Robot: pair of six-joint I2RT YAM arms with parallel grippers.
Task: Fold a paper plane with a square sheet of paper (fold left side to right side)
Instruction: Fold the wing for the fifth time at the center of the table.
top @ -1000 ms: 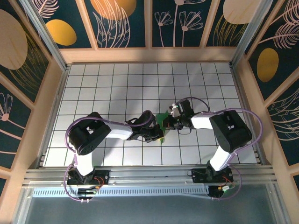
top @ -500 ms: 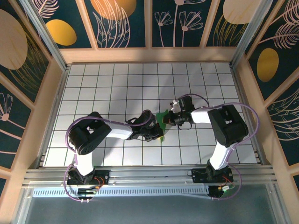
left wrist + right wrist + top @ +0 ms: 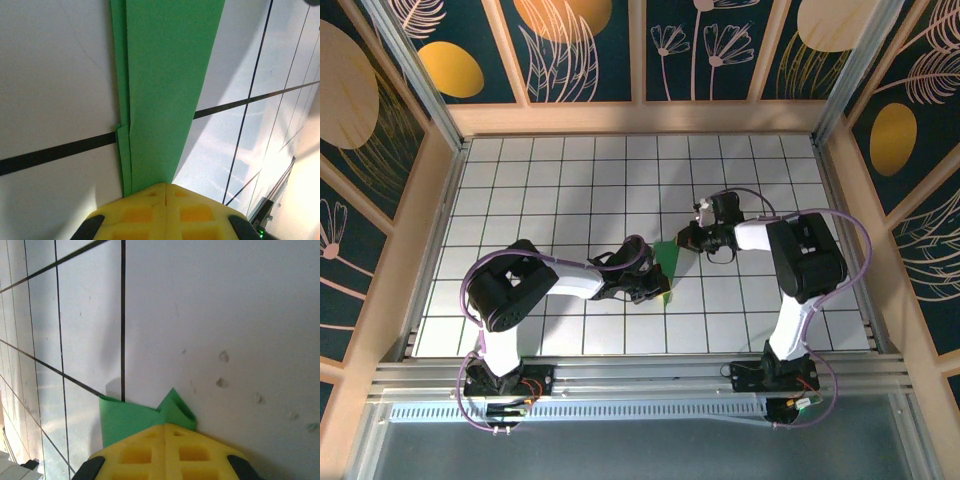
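The green sheet of paper lies folded into a narrow layered strip on the white tiles, between the two grippers. My left gripper is shut, and its yellow fingertips press down on the near end of the strip. The strip runs straight away from them, with a thin second layer showing along its left edge. My right gripper is shut too, with its tips resting on the far end of the paper. There a small pointed flap stands up, slightly curled.
The white grid floor stretches wide behind and to both sides of the arms. Wooden walls close it in at the back and sides. A metal rail with the arm bases runs along the near edge.
My right gripper has slid toward the far side along the paper, and its forearm has swung up with it. The left gripper and the paper under it have stayed put.
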